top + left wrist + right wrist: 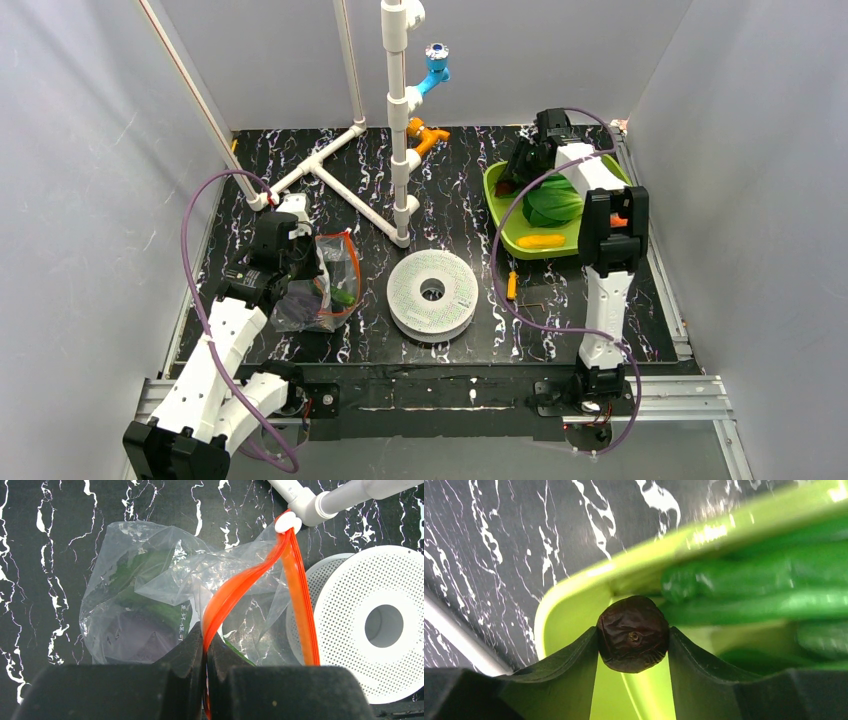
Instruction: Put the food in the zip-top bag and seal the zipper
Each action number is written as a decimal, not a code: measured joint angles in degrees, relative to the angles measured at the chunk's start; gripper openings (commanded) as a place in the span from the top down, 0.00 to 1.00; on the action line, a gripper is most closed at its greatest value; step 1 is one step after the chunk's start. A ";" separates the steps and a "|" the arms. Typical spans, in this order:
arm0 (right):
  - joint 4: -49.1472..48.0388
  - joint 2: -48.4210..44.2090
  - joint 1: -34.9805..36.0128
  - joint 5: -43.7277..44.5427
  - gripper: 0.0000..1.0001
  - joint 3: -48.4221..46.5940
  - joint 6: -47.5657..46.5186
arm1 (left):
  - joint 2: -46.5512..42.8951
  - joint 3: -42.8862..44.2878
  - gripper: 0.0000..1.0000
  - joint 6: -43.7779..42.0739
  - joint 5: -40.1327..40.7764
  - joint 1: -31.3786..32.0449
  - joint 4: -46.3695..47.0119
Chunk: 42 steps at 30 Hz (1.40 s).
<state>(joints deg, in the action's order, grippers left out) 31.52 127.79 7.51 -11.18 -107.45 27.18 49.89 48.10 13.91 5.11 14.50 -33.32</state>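
Zip-top bag (pixel 135 595) part-filled, unsealed; left claw (pixel 205 652) pinches its zipper (pixel 240 587), right claw (pixel 633 647) grips the plum (pixel 631 625); corn cob waits in the tray (pixel 569 612).

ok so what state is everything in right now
bag: mouth open, eggplant inside
zipper: unsealed, its two strips apart
left fingers: shut on the zipper
right fingers: closed on the plum
plum: gripped, at the tray corner, lifted or not unclear
corn cob: lying loose in the tray
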 measured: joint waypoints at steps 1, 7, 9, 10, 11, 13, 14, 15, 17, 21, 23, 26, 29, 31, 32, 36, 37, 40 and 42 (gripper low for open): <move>0.01 -1.24 0.00 0.36 0.92 1.30 0.13 | 0.00 0.00 1.00 0.00 0.02 0.00 0.02; -0.22 -17.33 0.02 3.18 0.99 13.97 0.61 | 0.02 0.00 1.00 0.00 0.02 0.00 0.09; -1.55 -23.50 0.10 3.53 0.99 18.15 0.58 | 0.02 0.00 1.00 0.02 -0.01 0.00 0.10; -2.19 -26.67 0.21 3.48 0.99 20.43 0.69 | 0.05 0.00 1.00 0.02 -0.03 0.00 0.11; -3.10 -29.32 0.40 3.32 0.99 22.67 0.88 | 0.07 0.00 1.00 0.00 -0.08 0.00 0.13; -5.03 -34.41 1.05 2.88 0.99 27.72 1.21 | 0.12 0.00 1.00 0.02 -0.18 0.00 0.13; -5.62 -36.63 1.93 2.89 0.99 30.35 1.29 | 0.18 0.00 1.00 0.00 -0.20 0.00 0.18; -5.87 -38.03 2.89 3.00 0.99 32.10 1.33 | 0.21 0.00 1.00 0.02 -0.22 0.00 0.22; -6.35 -40.57 6.15 3.23 0.99 36.08 1.31 | 0.33 0.00 1.00 0.00 -0.23 0.00 0.28; -6.30 -44.12 16.44 4.29 0.99 42.63 1.15 | 0.47 0.00 1.00 0.00 -0.24 0.00 0.30; -6.07 -45.01 22.72 5.48 0.99 43.62 1.09 | 0.62 0.00 1.00 0.00 -0.24 0.00 0.30; -6.42 -45.48 32.21 7.05 0.99 42.90 0.74 | 0.95 0.00 1.00 0.00 -0.24 0.00 0.32; -6.03 -44.87 41.70 9.47 0.99 38.68 -1.46 | 1.27 0.00 1.00 0.00 -0.24 0.00 0.32; -6.05 -43.76 46.63 11.39 0.99 34.27 -3.49 | 1.36 0.00 1.00 0.00 -0.22 0.00 0.32; -6.38 -42.89 48.94 12.29 0.99 31.50 -4.64 | 1.35 0.00 1.00 0.00 -0.22 0.00 0.32; -8.11 -39.56 53.83 14.20 0.94 22.86 -8.16 | 1.24 0.00 1.00 0.00 -0.09 0.00 0.32; -8.57 -38.65 54.16 14.22 0.91 21.28 -8.75 | 1.16 0.00 1.00 0.00 0.02 0.00 0.32; -9.00 -35.58 54.18 13.72 0.85 17.22 -9.42 | 0.83 0.00 1.00 0.00 0.13 0.00 0.32; -9.26 -32.85 54.12 12.97 0.81 14.40 -9.35 | 0.43 0.00 1.00 0.00 0.24 0.00 0.30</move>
<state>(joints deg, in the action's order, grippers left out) 22.26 94.94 61.62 1.79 -93.06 17.83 50.32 48.10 13.91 5.34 14.50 -33.01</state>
